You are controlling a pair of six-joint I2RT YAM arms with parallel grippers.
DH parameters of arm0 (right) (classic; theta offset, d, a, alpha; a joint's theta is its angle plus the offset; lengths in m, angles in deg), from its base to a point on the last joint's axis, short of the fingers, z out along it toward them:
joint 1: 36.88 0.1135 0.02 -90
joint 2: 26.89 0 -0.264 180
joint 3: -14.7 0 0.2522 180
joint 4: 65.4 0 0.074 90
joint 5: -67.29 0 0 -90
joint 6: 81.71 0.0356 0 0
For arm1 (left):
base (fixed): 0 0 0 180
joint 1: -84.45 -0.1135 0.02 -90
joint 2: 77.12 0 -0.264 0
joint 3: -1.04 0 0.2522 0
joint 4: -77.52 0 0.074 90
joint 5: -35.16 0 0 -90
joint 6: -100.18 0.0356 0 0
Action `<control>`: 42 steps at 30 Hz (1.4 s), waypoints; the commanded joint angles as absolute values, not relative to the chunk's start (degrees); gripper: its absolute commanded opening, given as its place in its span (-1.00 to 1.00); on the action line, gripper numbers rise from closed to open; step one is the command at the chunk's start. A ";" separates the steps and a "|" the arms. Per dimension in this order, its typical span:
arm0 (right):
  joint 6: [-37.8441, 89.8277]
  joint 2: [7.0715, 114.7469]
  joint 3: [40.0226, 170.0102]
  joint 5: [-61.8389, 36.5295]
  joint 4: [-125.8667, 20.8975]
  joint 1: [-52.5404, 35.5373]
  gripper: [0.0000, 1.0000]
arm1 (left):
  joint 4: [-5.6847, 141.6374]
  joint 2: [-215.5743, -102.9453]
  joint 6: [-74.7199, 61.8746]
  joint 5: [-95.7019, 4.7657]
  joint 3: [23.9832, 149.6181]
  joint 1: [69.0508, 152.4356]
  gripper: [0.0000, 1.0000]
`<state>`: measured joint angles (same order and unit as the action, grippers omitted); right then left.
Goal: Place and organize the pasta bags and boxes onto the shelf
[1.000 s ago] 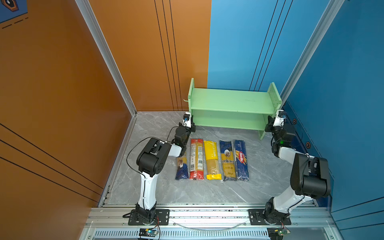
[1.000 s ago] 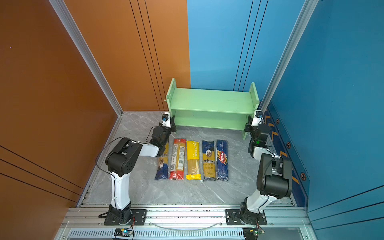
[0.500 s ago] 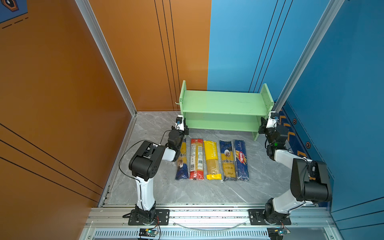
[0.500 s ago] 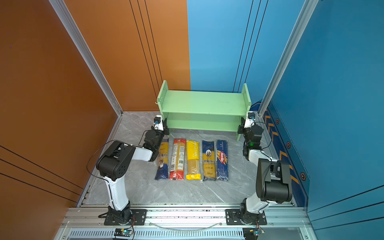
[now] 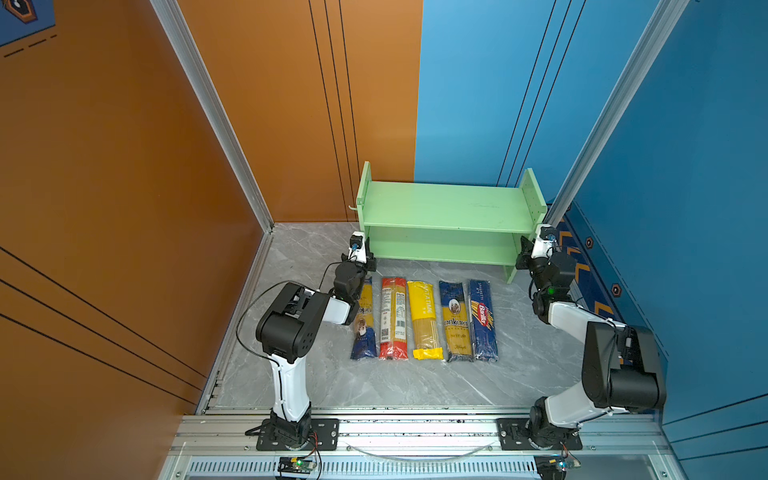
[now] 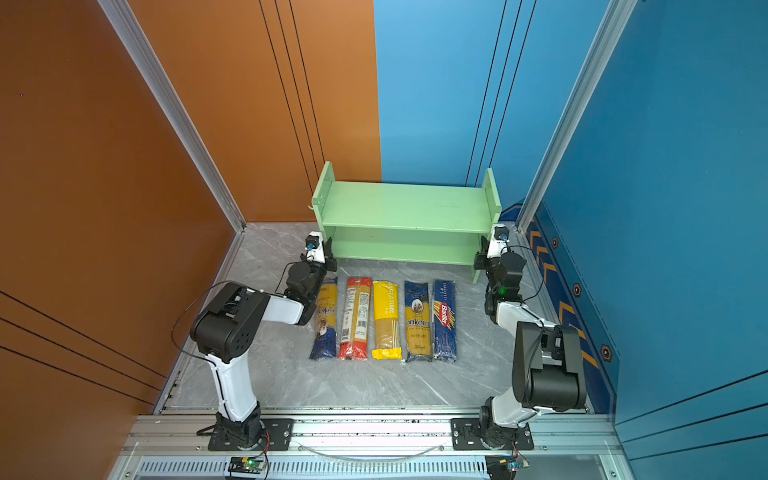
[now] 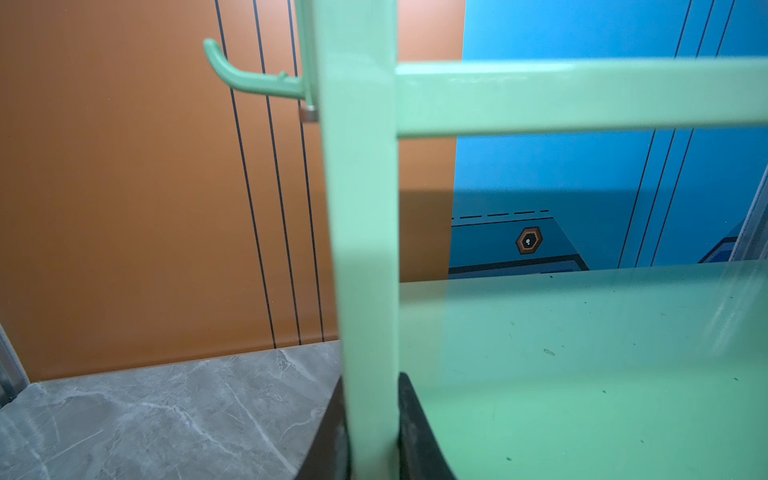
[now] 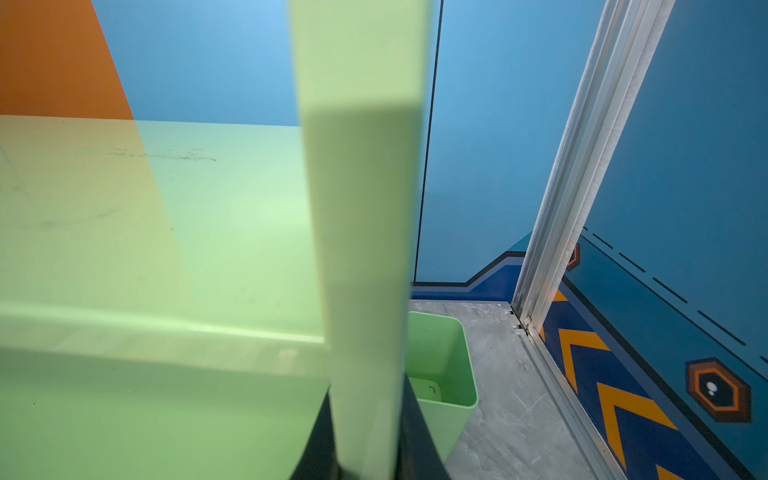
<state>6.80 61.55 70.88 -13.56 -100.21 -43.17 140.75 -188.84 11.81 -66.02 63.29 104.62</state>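
— shelf (image 5: pixel 449 208) slid left since a second ago, so it lines up better with the pasta packs (image 5: pixel 424 320).
— what do your hands hold?
— my left hand (image 7: pixel 372 436) is shut tight on its left side, my right hand (image 8: pixel 370 440) on its right side.
— and the packs?
— five in a row on the worktop (image 5: pixel 415 382), just in front. none shelved yet.

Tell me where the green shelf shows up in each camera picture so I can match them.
In a top view: shelf at the back wall, behind the pasta packs.
In a top view: same spot, shelf behind the packs.
Left wrist: close up, its side panel edge-on at centre.
Right wrist: close up, its other side panel edge-on at centre.
Shared landmark: the orange-blue wall seam.
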 commanded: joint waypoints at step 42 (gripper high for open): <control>7.42 63.83 72.67 -6.80 -97.91 -41.18 -0.05 | 144.35 -186.19 17.71 -68.46 60.37 105.87 -0.04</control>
